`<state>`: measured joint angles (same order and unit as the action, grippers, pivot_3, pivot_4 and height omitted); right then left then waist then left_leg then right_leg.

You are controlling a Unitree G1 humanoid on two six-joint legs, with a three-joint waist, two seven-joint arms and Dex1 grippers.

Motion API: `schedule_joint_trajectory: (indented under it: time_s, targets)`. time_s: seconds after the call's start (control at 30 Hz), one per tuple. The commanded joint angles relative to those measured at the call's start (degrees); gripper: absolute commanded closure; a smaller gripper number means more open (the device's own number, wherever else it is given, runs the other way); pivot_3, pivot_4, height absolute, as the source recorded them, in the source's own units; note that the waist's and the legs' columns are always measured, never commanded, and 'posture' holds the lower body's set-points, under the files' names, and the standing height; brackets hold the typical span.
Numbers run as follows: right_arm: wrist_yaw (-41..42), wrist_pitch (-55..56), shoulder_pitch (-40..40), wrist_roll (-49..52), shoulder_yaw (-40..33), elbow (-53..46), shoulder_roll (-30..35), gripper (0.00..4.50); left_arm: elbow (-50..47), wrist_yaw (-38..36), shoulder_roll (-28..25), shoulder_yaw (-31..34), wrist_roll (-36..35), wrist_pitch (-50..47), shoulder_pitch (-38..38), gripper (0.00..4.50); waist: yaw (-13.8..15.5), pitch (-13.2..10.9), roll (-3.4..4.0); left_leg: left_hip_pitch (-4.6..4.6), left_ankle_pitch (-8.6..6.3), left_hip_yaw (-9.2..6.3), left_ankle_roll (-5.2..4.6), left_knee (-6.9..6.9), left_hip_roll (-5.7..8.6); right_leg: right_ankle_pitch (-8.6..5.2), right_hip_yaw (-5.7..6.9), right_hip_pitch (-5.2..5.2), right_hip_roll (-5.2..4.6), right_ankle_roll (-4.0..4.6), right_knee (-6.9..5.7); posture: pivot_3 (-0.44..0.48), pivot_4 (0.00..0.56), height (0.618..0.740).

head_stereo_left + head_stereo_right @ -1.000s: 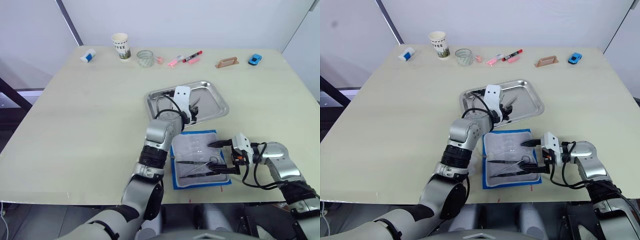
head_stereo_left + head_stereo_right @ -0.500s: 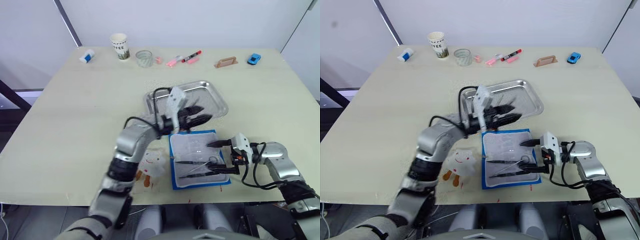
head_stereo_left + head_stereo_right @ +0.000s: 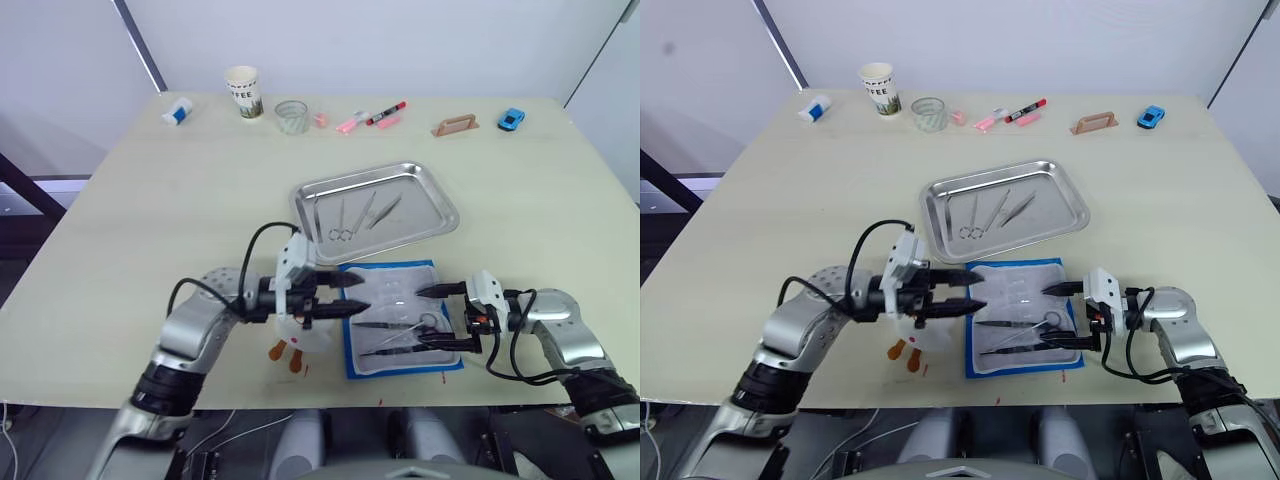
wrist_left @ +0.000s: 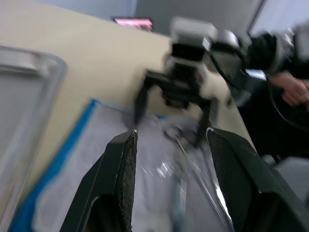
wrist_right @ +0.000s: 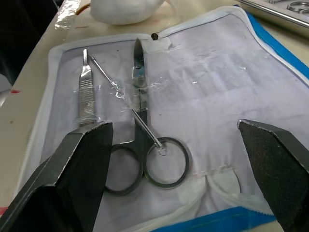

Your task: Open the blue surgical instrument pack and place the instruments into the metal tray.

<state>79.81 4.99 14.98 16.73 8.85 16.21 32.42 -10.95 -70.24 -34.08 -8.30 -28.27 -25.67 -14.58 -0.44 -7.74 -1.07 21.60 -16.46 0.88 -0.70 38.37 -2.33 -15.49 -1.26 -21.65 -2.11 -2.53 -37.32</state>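
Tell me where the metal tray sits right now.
In the left eye view the metal tray lies mid-table, just beyond the open blue surgical instrument pack, holding instruments.

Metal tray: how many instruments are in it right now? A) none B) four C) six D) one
B: four slim instruments lie side by side inside the metal tray, while a few more rest on the open blue surgical instrument pack.
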Motion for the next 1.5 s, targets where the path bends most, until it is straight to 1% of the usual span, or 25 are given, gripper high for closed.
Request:
schedule_joint_trajectory:
  time_s: [0.03,0.07,0.17,0.3,0.47,0.53,0.73,0.93,1.07,1.3,1.5]
  targets:
    - [0.5,-1.7,-1.7,-0.8,1.0,0.3,0.8,0.0,-1.1,-2.7,-1.2,0.3,0.3,4.4,1.3,0.31,0.1,0.0,-0.01,0.0,0.0,0.0,0.0,0.01,0.0,0.0,0.0,0.0,0.0,0.0,0.01,0.0,0.15,0.74]
    - [0.5,-1.7,-1.8,-0.8,1.0,0.1,0.9,0.0,-0.8,-2.8,-1.2,0.3,0.6,5.1,1.5,0.05,0.1,0.0,0.0,0.0,0.0,0.02,-0.01,0.01,0.0,0.0,-0.01,0.0,-0.01,0.0,0.01,0.0,0.15,0.74]
    - [0.4,-2.0,-2.0,-0.7,0.7,-0.5,1.2,0.0,1.2,-5.3,-2.7,0.6,1.7,9.3,2.8,0.05,0.1,0.0,0.0,0.0,-0.01,0.01,-0.01,0.0,0.0,0.0,0.0,-0.01,0.0,0.0,0.01,0.0,0.15,0.74]
    - [0.5,-2.1,-1.9,-0.5,0.5,-0.5,1.4,0.0,3.8,-9.2,-4.5,2.0,0.6,12.3,3.1,0.05,0.1,0.0,0.01,0.0,-0.01,0.02,-0.01,0.0,0.0,0.0,0.0,-0.02,0.0,0.0,0.01,0.0,0.15,0.74]
    - [0.6,-1.9,-1.6,-0.6,0.5,-0.1,1.4,0.0,7.8,-12.9,-5.3,1.6,1.7,16.0,1.2,0.05,0.2,0.0,0.01,0.01,-0.01,0.03,-0.02,0.0,0.0,0.0,0.0,-0.02,0.0,0.0,0.01,0.0,0.15,0.74]
    - [0.6,-1.8,-1.5,-0.6,0.5,0.0,1.3,0.0,9.4,-13.2,-4.9,1.2,2.1,16.6,-0.3,0.05,0.2,0.0,0.01,0.01,-0.01,0.03,-0.02,0.0,0.0,0.0,0.01,-0.02,0.0,0.0,0.01,0.0,0.15,0.74]
    - [0.5,-1.9,-1.4,-0.6,0.4,0.1,1.4,0.0,8.8,-11.1,-1.8,-0.5,3.0,16.3,-2.3,0.05,0.1,0.0,0.01,0.02,-0.01,0.06,-0.03,0.0,0.01,0.0,-0.02,-0.02,0.01,-0.01,0.02,0.0,0.15,0.74]
    - [0.5,-1.9,-1.3,-0.8,0.5,0.1,1.4,0.0,8.3,-7.1,1.2,-4.4,7.6,16.5,-3.4,0.05,0.2,0.0,0.01,0.02,-0.01,0.03,-0.03,0.02,0.01,0.0,0.0,-0.02,0.03,-0.02,0.0,0.0,0.15,0.74]
    - [0.2,-2.1,-1.1,-0.8,0.6,-0.1,1.1,0.0,9.3,-2.1,3.8,-6.5,11.6,16.1,-4.7,0.05,0.3,0.0,0.01,0.02,-0.01,0.03,-0.03,0.02,0.02,0.01,-0.01,-0.01,0.02,-0.02,0.0,0.0,0.15,0.74]
    - [0.1,-2.1,-1.0,-0.8,0.6,0.0,1.1,0.0,11.4,-0.6,3.5,-9.7,16.7,17.2,-4.3,0.05,0.2,0.0,0.02,0.01,-0.01,0.04,-0.03,0.02,0.02,0.01,-0.03,-0.01,0.03,-0.02,-0.01,0.0,0.15,0.74]
    - [-0.2,-2.1,-1.0,-0.8,0.6,0.0,1.0,0.0,14.5,-0.2,1.7,-11.0,20.9,18.9,-4.8,0.05,0.2,0.0,0.04,-0.02,-0.01,0.05,-0.03,0.01,0.02,0.01,-0.04,0.0,0.03,-0.02,-0.02,0.0,0.15,0.74]
